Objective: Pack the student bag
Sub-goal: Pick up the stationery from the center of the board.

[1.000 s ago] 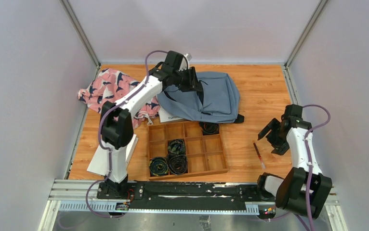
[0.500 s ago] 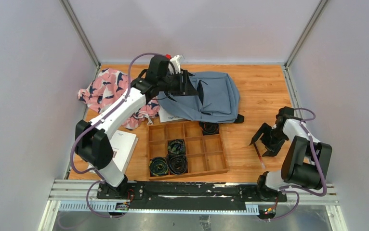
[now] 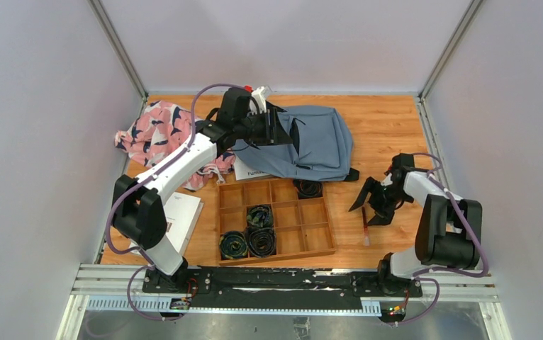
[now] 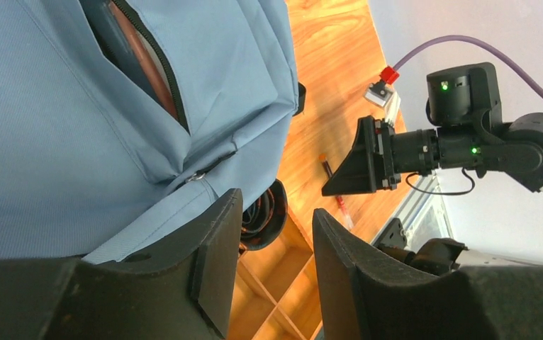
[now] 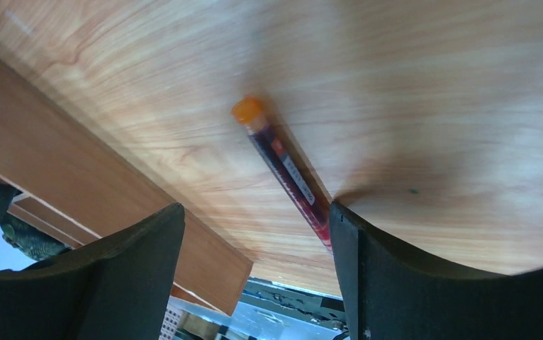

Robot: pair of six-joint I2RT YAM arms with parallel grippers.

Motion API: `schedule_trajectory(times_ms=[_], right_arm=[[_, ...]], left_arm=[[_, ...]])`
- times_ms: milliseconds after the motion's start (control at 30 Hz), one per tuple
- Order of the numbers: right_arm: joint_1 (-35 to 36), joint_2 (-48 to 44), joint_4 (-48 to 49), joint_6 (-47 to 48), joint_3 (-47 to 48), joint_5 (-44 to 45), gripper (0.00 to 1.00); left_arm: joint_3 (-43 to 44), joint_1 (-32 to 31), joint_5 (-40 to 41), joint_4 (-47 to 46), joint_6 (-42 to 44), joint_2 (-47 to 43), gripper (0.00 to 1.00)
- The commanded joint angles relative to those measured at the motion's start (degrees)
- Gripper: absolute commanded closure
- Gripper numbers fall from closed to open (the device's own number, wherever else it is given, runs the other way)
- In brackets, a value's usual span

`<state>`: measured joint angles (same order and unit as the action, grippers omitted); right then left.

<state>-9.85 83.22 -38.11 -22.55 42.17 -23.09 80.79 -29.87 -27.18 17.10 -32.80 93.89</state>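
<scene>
Step in hand looks like the pen pickup on the right, with the left arm staged at the bag mouth

student bag lies flat at the far side of the counter, just behind the wooden tray. Main zip is partly open, something reddish shows inside

right fingers: spread wide, hanging low over the pen, gripping nothing. Pen lies on the counter right of the tray, running diagonally through the gap. Its lower end meets one finger, whether touching or just passing under it can't be told

To do it well:
- shift sideways so the barrel sits mid-gap, not against one pad
- turn the wrist so the fingers close across the barrel, not along it
- go right down to the wood before closing, since a thin round pen likely rolls or squirts out of a high pinch
- grab mid-barrel, away from the orange cap end

left fingers: roughly half open, gap empty, tray visible straight through it. Blue fabric lies below the fingers, nothing pinched. They probably need to take the zip edge and lift it so the mouth gapes before the pen arrives
</scene>
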Motion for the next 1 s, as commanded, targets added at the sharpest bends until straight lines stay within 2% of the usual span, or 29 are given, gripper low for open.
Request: schedule_trajectory(times_ms=[0, 100, 333, 433, 600, 800, 867, 900, 933, 967], right_arm=[[4.48, 2.92, 5.73, -0.31, -1.65, 0.43, 0.21], [6.23, 4.2, 4.82, -0.82, -0.5, 3.68, 0.22], [14.28, 6.81, -1.25, -3.22, 3.58, 18.12, 0.24], [15.71, 7.73, -3.07, -4.4, 4.38, 22.68, 0.36], [15.74, 6.96, -2.74, -4.94, 3.97, 25.98, 0.45], [15.82, 7.02, -0.22, -4.7, 3.73, 23.05, 0.72], [15.82, 7.1, 0.56, -4.34, 3.62, 21.26, 0.84], [15.83, 7.08, 0.65, -4.17, 3.74, 20.86, 0.95], [15.87, 6.93, 0.71, -3.96, 3.86, 20.59, 1.0], [15.85, 6.42, 0.63, -3.61, 4.14, 19.9, 1.0]], left_arm=[[-0.06, -0.37, 1.08, -3.13, -0.33, -1.32, 0.53], [-1.25, -0.37, 1.08, -4.75, -0.95, -1.8, 0.53], [-1.52, -0.41, 0.61, -5.24, -1.43, -1.46, 0.53], [-1.18, -0.42, -0.03, -4.9, -1.48, -1.04, 0.53], [-3.09, -0.37, 1.63, -6.56, -2.21, -3.51, 0.53], [-2.36, -0.45, 0.97, -6.5, -2.26, -4.07, 0.53], [-2.66, -0.45, 0.22, -6.87, -2.62, -3.94, 0.53], [-2.7, -0.45, -0.13, -6.95, -2.84, -3.83, 0.53], [-2.81, -0.45, -0.55, -7.03, -2.96, -3.73, 0.53], [-2.9, -0.45, -0.93, -7.13, -3.08, -3.58, 0.53]])
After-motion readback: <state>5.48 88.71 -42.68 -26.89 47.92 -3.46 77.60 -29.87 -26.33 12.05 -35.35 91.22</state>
